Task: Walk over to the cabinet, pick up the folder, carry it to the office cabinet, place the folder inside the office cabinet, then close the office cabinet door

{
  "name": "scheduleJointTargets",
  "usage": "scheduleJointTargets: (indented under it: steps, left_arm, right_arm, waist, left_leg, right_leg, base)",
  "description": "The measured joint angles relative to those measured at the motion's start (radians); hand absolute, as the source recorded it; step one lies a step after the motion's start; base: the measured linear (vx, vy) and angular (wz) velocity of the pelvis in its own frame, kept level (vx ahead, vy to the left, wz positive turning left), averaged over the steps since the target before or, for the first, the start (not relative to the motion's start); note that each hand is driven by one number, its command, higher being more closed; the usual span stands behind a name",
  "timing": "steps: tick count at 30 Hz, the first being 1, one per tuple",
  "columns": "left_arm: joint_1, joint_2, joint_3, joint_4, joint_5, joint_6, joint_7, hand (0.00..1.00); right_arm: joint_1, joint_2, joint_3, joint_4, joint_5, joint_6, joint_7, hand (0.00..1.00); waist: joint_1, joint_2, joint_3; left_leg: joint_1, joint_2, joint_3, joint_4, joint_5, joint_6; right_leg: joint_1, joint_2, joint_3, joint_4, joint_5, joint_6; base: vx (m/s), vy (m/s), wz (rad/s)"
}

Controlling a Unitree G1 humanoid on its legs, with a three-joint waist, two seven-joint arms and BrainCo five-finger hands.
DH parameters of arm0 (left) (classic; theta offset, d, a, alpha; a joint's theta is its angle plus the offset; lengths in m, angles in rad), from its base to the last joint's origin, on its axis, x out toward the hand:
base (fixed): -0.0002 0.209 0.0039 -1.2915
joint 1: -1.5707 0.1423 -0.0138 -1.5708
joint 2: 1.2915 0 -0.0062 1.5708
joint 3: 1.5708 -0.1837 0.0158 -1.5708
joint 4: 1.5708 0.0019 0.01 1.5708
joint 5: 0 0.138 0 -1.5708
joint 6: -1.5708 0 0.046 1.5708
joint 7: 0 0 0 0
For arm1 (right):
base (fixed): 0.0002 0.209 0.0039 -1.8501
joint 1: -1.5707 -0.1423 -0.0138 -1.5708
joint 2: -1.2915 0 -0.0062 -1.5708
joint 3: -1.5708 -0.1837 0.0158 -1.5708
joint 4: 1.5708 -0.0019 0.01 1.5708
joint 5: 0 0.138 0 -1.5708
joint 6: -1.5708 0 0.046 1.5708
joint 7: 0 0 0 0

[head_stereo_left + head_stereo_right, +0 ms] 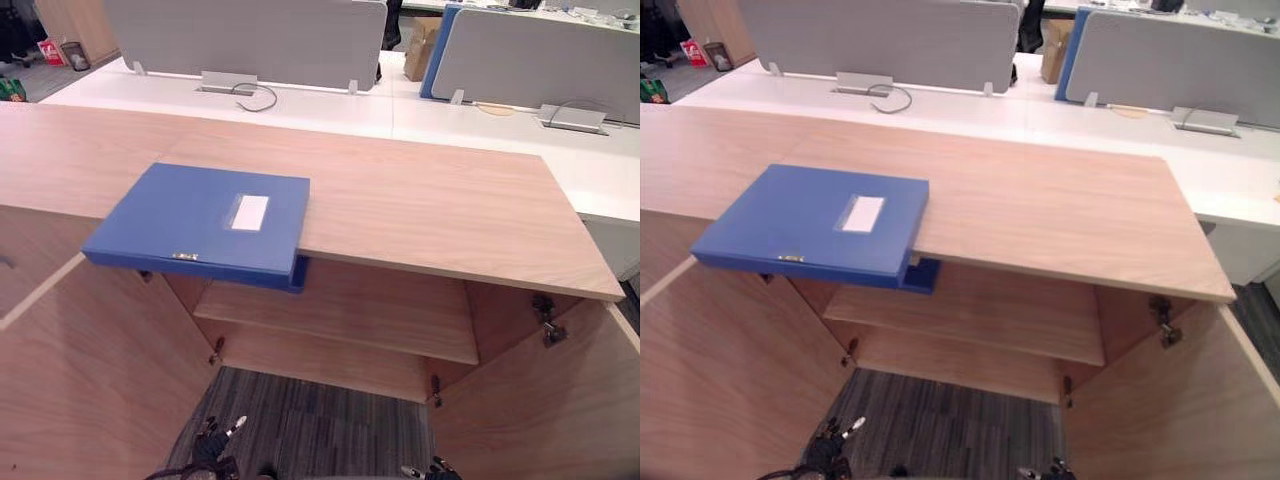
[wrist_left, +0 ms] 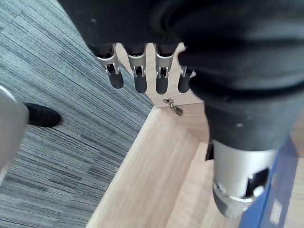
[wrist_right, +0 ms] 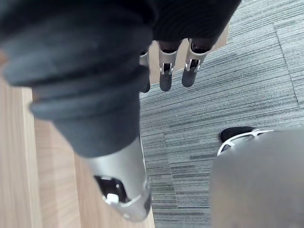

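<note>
Blue folder (image 1: 200,225) lies flat on the wooden bench (image 1: 430,200), its near edge overhanging the open cabinet (image 1: 380,312). Our left robot hand (image 2: 139,76) and right robot hand (image 3: 165,75) hang low over the carpet (image 1: 320,425), fingers relaxed, holding nothing. We should raise both, slip thumbs beneath the overhang and lift level. Its white label (image 1: 249,212) shows no writing we can read.

blue folder (image 1: 200,225), light wood cabinet (image 1: 430,210); grey striped carpet (image 1: 320,425)
</note>
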Motion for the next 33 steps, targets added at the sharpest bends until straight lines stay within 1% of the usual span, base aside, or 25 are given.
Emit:
scheduleJointTargets:
  steps: [1, 2, 5, 7, 10, 13, 14, 16, 17, 18, 19, 20, 21, 23, 24, 25, 26, 27, 28, 29, 30, 31, 32, 33]
  left_arm:
    - [0.016, -0.001, -0.009, -0.066, -0.083, -0.004, -0.012, 0.0]
    - [0.025, -0.001, -0.015, -0.099, -0.126, -0.008, -0.017, 0.0]
    - [0.083, -0.011, -0.045, -0.3, -0.309, -0.033, -0.034, 0.0]
    - [0.104, -0.023, -0.057, -0.386, -0.371, -0.043, -0.035, 0.0]
    - [0.145, -0.072, -0.063, -0.507, -0.412, -0.057, -0.02, 0.0]
    - [0.178, -0.089, -0.064, -0.582, -0.411, -0.057, 0.021, 0.0]
    - [0.193, -0.092, -0.064, -0.636, -0.389, -0.056, 0.044, 0.0]
    - [0.208, -0.095, -0.053, -0.714, -0.34, -0.054, 0.073, 0.0]
    - [0.211, -0.103, -0.034, -0.761, -0.285, -0.048, 0.09, 0.0]
    - [0.221, -0.11, -0.015, -0.815, -0.215, -0.041, 0.119, 0.0]
    - [0.225, -0.111, -0.002, -0.844, -0.184, -0.04, 0.129, 0.0]
    - [0.228, -0.113, 0.016, -0.882, -0.123, -0.038, 0.152, 0.0]
    - [0.231, -0.114, 0.045, -0.931, -0.028, -0.035, 0.181, 0.0]
    - [0.241, -0.117, 0.067, -0.987, 0.058, -0.029, 0.207, 0.0]
    - [0.246, -0.118, 0.073, -1.038, 0.109, -0.019, 0.22, 0.0]
    - [0.249, -0.119, 0.074, -1.064, 0.133, -0.015, 0.228, 0.0]
    - [0.25, -0.119, 0.077, -1.117, 0.205, -0.007, 0.243, 0.0]
    - [0.25, -0.119, 0.078, -1.147, 0.233, -0.003, 0.25, 0.0]
    - [0.251, -0.119, 0.078, -1.216, 0.321, 0.008, 0.276, 0.0]
    - [0.251, -0.119, 0.078, -1.244, 0.377, 0.011, 0.289, 0.0]
    - [0.249, -0.118, 0.074, -1.301, 0.488, 0.018, 0.319, 0.0]
    - [0.246, -0.111, 0.064, -1.358, 0.564, 0.022, 0.339, 0.0]
    - [0.242, -0.11, 0.059, -1.385, 0.617, 0.025, 0.357, 0.0]
    - [0.218, -0.085, 0.049, -1.437, 0.771, 0.03, 0.407, 0.0]
  right_arm:
    - [0.0, 0.0, 0.0, -0.001, -0.019, 0.0, 0.003, 0.0]
    - [0.0, 0.0, 0.0, -0.001, -0.02, 0.0, 0.005, 0.0]
    - [0.007, 0.004, 0.0, -0.011, -0.031, 0.002, 0.011, 0.0]
    - [0.009, 0.004, 0.001, -0.018, -0.058, 0.003, 0.011, 0.0]
    - [0.028, 0.006, 0.011, -0.049, -0.059, 0.005, 0.01, 0.0]
    - [0.034, 0.001, 0.044, -0.068, -0.059, 0.009, 0.008, 0.0]
    - [0.045, 0.001, 0.05, -0.087, -0.058, 0.013, 0.008, 0.0]
    - [0.052, 0.001, 0.051, -0.091, -0.057, 0.017, 0.008, 0.0]
    - [0.059, -0.001, 0.067, -0.097, -0.057, 0.021, 0.007, 0.0]
    - [0.066, -0.006, 0.086, -0.101, -0.057, 0.023, 0.007, 0.0]
    - [0.066, -0.006, 0.088, -0.101, -0.057, 0.024, 0.007, 0.0]
    - [0.066, -0.006, 0.088, -0.101, -0.057, 0.024, 0.007, 0.0]
    - [0.067, -0.005, 0.09, -0.101, -0.055, 0.025, 0.008, 0.0]
    - [0.064, -0.006, 0.11, -0.101, -0.055, 0.025, 0.008, 0.0]
    - [0.064, 0.004, 0.11, -0.104, -0.055, 0.025, 0.009, 0.0]
    - [0.062, 0.012, 0.112, -0.104, -0.055, 0.025, 0.009, 0.0]
    - [0.055, 0.032, 0.13, -0.105, -0.055, 0.025, 0.01, 0.0]
    - [0.051, 0.045, 0.143, -0.105, -0.055, 0.025, 0.012, 0.0]
    - [0.039, 0.063, 0.181, -0.113, -0.057, 0.024, 0.018, 0.0]
    - [0.031, 0.064, 0.199, -0.115, -0.055, 0.024, 0.018, 0.0]
    - [0.018, 0.072, 0.217, -0.116, -0.056, 0.024, 0.017, 0.0]
    - [0.011, 0.082, 0.247, -0.116, -0.056, 0.024, 0.017, 0.0]
    - [0.007, 0.092, 0.249, -0.117, -0.056, 0.024, 0.017, 0.0]
    - [-0.004, 0.111, 0.279, -0.117, -0.056, 0.024, 0.016, 0.0]
  waist:
    - [0.001, -0.001, -0.001]
    - [0.001, 0.0, -0.001]
    - [0.004, 0.003, -0.004]
    - [0.008, 0.003, -0.006]
    - [0.019, 0.006, -0.008]
    - [0.028, 0.009, -0.01]
    - [0.037, 0.01, -0.012]
    - [0.044, 0.01, -0.016]
    - [0.045, 0.009, -0.029]
    - [0.047, 0.002, -0.043]
    - [0.051, 0.003, -0.049]
    - [0.058, -0.002, -0.055]
    - [0.07, -0.005, -0.059]
    - [0.082, -0.008, -0.075]
    - [0.084, -0.013, -0.08]
    - [0.087, -0.015, -0.084]
    - [0.098, -0.022, -0.086]
    - [0.1, -0.024, -0.086]
    - [0.105, -0.029, -0.089]
    - [0.105, -0.029, -0.089]
    - [0.107, -0.028, -0.089]
    - [0.109, -0.026, -0.088]
    - [0.11, -0.025, -0.087]
    - [0.109, -0.024, -0.087]
  left_leg:
    - [0.006, -0.005, 0.0, -0.014, 0.006, 0.006]
    - [0.011, -0.007, 0.0, -0.024, 0.01, 0.007]
    - [0.033, -0.013, 0.001, -0.07, 0.033, 0.01]
    - [0.041, -0.013, 0.003, -0.092, 0.047, 0.011]
    - [0.058, -0.015, 0.003, -0.12, 0.066, 0.016]
    - [0.058, -0.017, 0.001, -0.125, 0.071, 0.021]
    - [0.057, -0.019, -0.003, -0.126, 0.076, 0.026]
    - [0.054, -0.024, -0.016, -0.126, 0.08, 0.032]
    - [0.045, -0.029, -0.03, -0.126, 0.082, 0.033]
    - [0.032, -0.03, -0.029, -0.126, 0.075, 0.036]
    - [0.028, -0.03, -0.028, -0.126, 0.074, 0.038]
    - [0.028, -0.031, -0.027, -0.126, 0.075, 0.038]
    - [0.023, -0.036, -0.03, -0.126, 0.081, 0.032]
    - [0.008, -0.045, -0.04, -0.125, 0.086, 0.039]
    - [0.002, -0.049, -0.047, -0.121, 0.089, 0.041]
    - [-0.001, -0.05, -0.05, -0.12, 0.09, 0.042]
    - [-0.002, -0.053, -0.052, -0.12, 0.09, 0.042]
    - [-0.002, -0.054, -0.052, -0.12, 0.09, 0.042]
    - [-0.004, -0.059, -0.055, -0.12, 0.09, 0.042]
    - [-0.003, -0.06, -0.055, -0.121, 0.089, 0.043]
    - [-0.002, -0.06, -0.055, -0.123, 0.086, 0.047]
    - [-0.002, -0.06, -0.055, -0.125, 0.077, 0.053]
    - [-0.002, -0.061, -0.055, -0.126, 0.072, 0.06]
    - [0.0, -0.06, -0.052, -0.126, 0.07, 0.064]
  right_leg:
    - [-0.002, -0.004, 0.0, 0.0, 0.0, 0.001]
    - [-0.001, -0.006, 0.0, 0.0, 0.0, 0.001]
    - [0.001, -0.009, -0.001, 0.001, -0.001, 0.003]
    - [0.0, -0.008, -0.002, 0.002, -0.001, 0.003]
    - [0.003, -0.009, -0.005, 0.008, -0.001, 0.003]
    - [0.004, -0.012, -0.01, 0.009, -0.002, 0.003]
    - [0.004, -0.013, -0.016, 0.009, -0.002, 0.003]
    - [0.003, -0.018, -0.038, 0.005, -0.004, 0.006]
    - [0.003, -0.022, -0.06, 0.002, -0.007, 0.011]
    - [0.0, -0.024, -0.075, -0.003, -0.004, 0.008]
    - [-0.001, -0.025, -0.079, -0.007, -0.002, 0.01]
    - [-0.001, -0.027, -0.086, -0.012, 0.002, 0.012]
    - [0.007, -0.028, -0.093, -0.022, 0.01, 0.016]
    - [0.009, -0.033, -0.101, -0.032, 0.018, 0.023]
    - [0.009, -0.037, -0.115, -0.034, 0.021, 0.028]
    - [0.009, -0.038, -0.121, -0.034, 0.024, 0.032]
    - [0.009, -0.041, -0.123, -0.034, 0.026, 0.036]
    - [0.009, -0.043, -0.123, -0.034, 0.027, 0.037]
    - [0.009, -0.047, -0.124, -0.034, 0.03, 0.041]
    - [0.009, -0.049, -0.124, -0.033, 0.032, 0.044]
    - [0.009, -0.049, -0.123, -0.032, 0.039, 0.049]
    - [0.009, -0.05, -0.122, -0.032, 0.044, 0.05]
    - [0.008, -0.051, -0.122, -0.032, 0.046, 0.05]
    - [0.007, -0.051, -0.121, -0.031, 0.053, 0.049]
  base:
    - [0.07, 0.068, 0.01]
    - [0.03, 0.047, 0.0]
    - [0.0, 0.0, 0.0]
    - [-0.04, -0.002, 0.0]
    - [-0.08, 0.0, 0.01]
    - [-0.1, 0.005, 0.03]
    - [-0.09, 0.002, 0.15]
    - [-0.09, 0.0, 0.29]
    - [-0.06, 0.001, 0.43]
    - [-0.04, 0.005, 0.39]
    - [0.0, 0.012, 0.25]
    - [0.02, 0.013, 0.15]
    - [0.03, 0.011, 0.14]
    - [0.04, 0.008, 0.16]
    - [0.05, 0.011, 0.2]
    - [0.06, 0.02, 0.19]
    - [0.03, 0.028, 0.09]
    - [0.02, 0.039, 0.09]
    - [0.01, 0.037, 0.04]
    - [-0.03, 0.054, 0.03]
    - [-0.05, 0.061, -0.02]
    - [-0.06, 0.059, -0.04]
    - [-0.07, 0.045, -0.07]
    - [-0.04, 0.024, -0.06]
